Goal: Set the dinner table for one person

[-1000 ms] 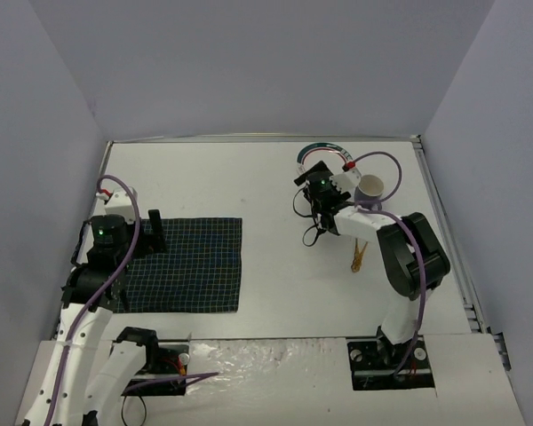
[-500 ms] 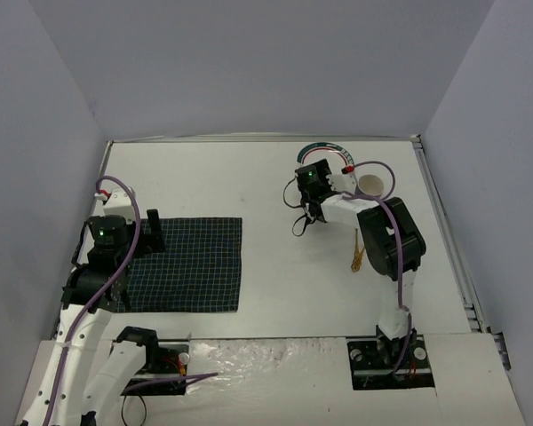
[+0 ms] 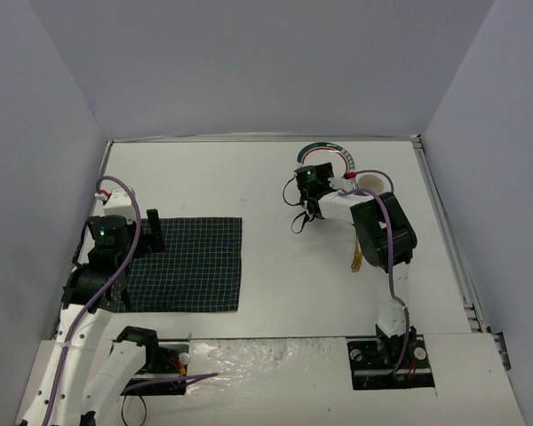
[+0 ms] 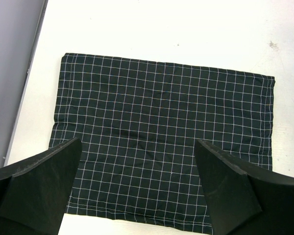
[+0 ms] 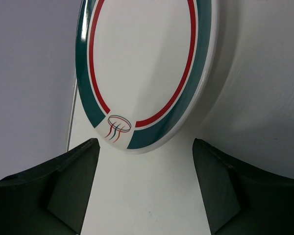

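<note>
The dinner table (image 3: 266, 177) is a large white tabletop. At its back lies a white plate (image 3: 324, 153) with a green and red rim. In the right wrist view the plate (image 5: 142, 63) is just ahead of my right gripper (image 5: 144, 143). That gripper is open, and the plate's near rim reaches the line of its fingertips. From above, the right gripper (image 3: 313, 169) sits at the plate's near edge. My left gripper (image 4: 137, 141) hangs open above the dark green checked cloth (image 4: 161, 122), holding nothing. From above, the left gripper (image 3: 154, 226) is over the cloth's (image 3: 191, 266) left end.
A pale cup (image 3: 369, 185) stands right of the plate, beside the right arm. A wooden utensil (image 3: 359, 257) lies on the table under the right arm's elbow. Grey walls enclose the table on three sides.
The right arm has reached back and left toward the plate, and its jaws have narrowed a little. The left arm has not moved.
</note>
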Robot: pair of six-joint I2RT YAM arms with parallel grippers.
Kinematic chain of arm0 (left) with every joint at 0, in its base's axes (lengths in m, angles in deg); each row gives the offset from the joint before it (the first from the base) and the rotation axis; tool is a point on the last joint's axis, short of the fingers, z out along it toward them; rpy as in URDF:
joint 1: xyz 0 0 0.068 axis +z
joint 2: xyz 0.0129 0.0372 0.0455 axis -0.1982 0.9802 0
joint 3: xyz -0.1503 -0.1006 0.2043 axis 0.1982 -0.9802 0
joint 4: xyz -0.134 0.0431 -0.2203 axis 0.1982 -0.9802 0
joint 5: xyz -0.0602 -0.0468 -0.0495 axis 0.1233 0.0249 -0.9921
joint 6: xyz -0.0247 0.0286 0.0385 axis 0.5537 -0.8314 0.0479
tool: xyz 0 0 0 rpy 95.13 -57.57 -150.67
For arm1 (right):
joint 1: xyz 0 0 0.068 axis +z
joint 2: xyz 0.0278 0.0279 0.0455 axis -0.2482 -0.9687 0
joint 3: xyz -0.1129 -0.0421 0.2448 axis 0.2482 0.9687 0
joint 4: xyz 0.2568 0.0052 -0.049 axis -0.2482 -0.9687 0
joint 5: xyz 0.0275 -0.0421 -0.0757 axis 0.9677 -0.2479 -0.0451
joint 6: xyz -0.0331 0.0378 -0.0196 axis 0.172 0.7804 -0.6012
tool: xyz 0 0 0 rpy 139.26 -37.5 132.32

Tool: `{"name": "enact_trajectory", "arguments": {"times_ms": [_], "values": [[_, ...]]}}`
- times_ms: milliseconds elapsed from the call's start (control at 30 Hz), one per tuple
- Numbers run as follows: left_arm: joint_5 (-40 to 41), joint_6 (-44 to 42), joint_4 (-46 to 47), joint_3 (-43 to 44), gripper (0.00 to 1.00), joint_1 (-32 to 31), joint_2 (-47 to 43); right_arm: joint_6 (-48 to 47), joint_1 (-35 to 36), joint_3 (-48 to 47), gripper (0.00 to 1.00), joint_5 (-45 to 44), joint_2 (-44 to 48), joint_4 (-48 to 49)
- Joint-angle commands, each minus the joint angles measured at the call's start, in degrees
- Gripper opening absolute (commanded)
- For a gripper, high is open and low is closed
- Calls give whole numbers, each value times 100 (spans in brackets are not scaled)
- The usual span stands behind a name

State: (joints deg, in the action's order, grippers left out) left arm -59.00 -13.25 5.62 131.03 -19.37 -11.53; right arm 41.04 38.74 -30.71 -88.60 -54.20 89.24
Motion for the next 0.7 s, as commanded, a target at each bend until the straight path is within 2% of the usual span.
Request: {"name": "enact_trajectory", "arguments": {"times_ms": [0, 267, 467, 600, 667], "values": [[132, -26, 201, 99, 97, -40, 31, 379, -116, -270, 69, -369, -116, -71], [133, -34, 201, 99, 97, -40, 20, 634, -206, -381, 49, -377, -272, -79], [170, -31, 190, 91, 97, -40, -4, 640, -207, -419, 17, -377, -255, -65], [177, -26, 184, 91, 97, -40, -13, 444, -195, -320, 1, -334, -106, 134], [186, -34, 184, 91, 97, -40, -13, 253, -166, -204, 0, -317, 23, 302]]}}
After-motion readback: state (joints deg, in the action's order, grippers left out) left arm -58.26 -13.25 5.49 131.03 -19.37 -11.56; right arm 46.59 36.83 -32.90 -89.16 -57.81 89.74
